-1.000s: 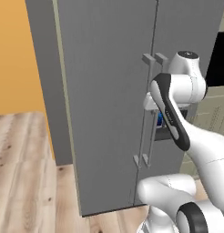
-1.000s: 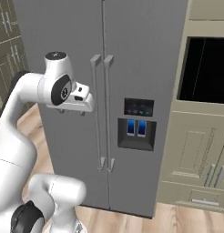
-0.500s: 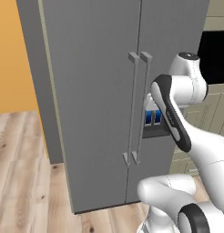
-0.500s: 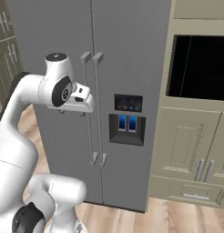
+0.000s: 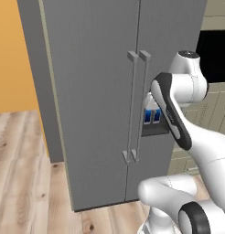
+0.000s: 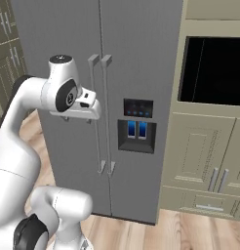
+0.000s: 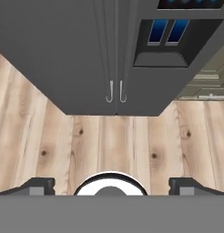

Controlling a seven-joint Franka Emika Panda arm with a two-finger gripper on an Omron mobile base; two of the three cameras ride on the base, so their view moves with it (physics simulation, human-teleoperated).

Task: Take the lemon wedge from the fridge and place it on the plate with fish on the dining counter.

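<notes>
grey fridge [image 5: 100, 91]: both doors closed, bar handles [image 6: 100, 114] side by side at centre seam
dispenser [image 6: 136, 129]: dark panel on fridge's rt door, blue lit
gripper [image 7: 111, 184]: fingers spread wide, nothing btwn, pointing at wood floor [image 7: 109, 145] in front of fridge

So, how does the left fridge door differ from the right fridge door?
The left door has a plain grey front, while the right door carries the dark dispenser panel with blue lights. In the right base view, the arm overlaps the left door; the right door is unobstructed. Both are shut, matte grey, with long bar handles meeting at the middle.
</notes>
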